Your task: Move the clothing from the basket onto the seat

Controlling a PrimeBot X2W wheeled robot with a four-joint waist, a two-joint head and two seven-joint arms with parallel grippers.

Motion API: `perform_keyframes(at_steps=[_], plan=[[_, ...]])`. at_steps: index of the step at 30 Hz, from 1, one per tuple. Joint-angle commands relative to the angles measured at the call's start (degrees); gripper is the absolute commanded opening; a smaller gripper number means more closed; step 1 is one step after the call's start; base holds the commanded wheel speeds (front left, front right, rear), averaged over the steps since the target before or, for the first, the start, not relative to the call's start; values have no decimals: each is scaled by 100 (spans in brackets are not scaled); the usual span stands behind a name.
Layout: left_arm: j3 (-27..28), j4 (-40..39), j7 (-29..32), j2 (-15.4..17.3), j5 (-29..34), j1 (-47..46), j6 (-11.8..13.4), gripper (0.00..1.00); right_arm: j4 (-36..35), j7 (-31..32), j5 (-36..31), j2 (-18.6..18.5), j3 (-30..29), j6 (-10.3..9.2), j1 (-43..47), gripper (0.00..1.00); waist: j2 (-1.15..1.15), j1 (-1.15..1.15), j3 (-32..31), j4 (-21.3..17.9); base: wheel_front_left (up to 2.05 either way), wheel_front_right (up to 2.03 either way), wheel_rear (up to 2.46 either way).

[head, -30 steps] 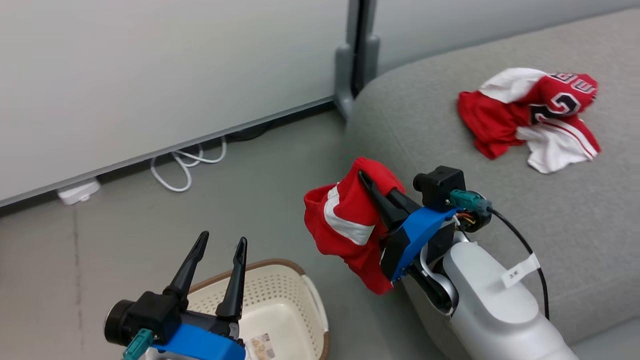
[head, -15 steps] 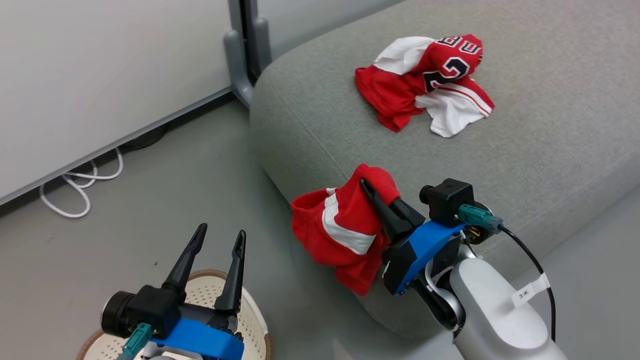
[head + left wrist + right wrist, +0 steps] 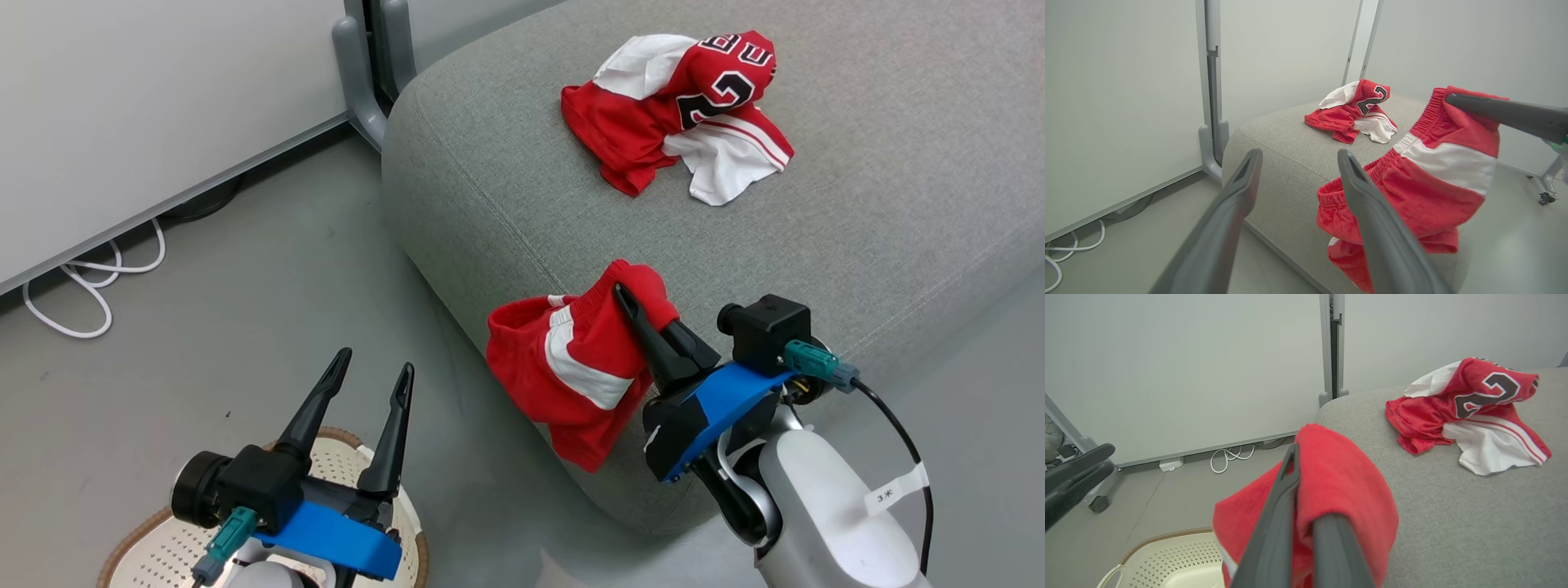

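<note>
The head camera has swung since the earlier frame, so the whole scene sits differently. Measured against the seat (image 3: 857, 204) itself, the right hand (image 3: 622, 292) has carried the shorts (image 3: 571, 367) from beside the cushion's rounded corner to just over its near edge.

The right hand's two dark fingers are pressed together on a bunched fold of the shorts near the waistband. The rest of the red cloth with its white stripe hangs down in front of the cushion's side. The lowest folds seem to brush the grey fabric, though the views do not settle whether they touch.

The jersey (image 3: 678, 106) lies crumpled on top of the seat, well apart from the shorts. A black-and-white numeral faces up, and a white panel is spread out at its near side.

The left hand (image 3: 375, 361) has its fingers spread wide and holds nothing. It hovers above the basket (image 3: 151, 549), which stands on the grey floor (image 3: 245, 327) near the seat's corner. What shows of the basket's perforated inside has no clothing in it.

A white cable (image 3: 82, 282) loops on the floor along the foot of the pale wall.
</note>
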Motion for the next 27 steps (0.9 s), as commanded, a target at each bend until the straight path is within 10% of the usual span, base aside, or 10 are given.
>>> perform_keyframes(at_steps=[1, 12, 27], plan=[[19, -10, -17, 39, 12, -59, -44, 100, -50, 27, 1, 3, -23, 3, 43, 0, 0, 0, 19, 4, 0, 0, 0], [194, -375, -17, 131, 234, -162, -43, 100, -192, 321, 202, -166, -214, 3, -995, 0, 0, 0, 574, 123, 0, 0, 0], [294, -1193, -17, 405, 482, -721, -44, 100, 266, 959, 582, -1506, -1893, 3, -3848, 0, 0, 0, 2062, 653, 0, 0, 0]])
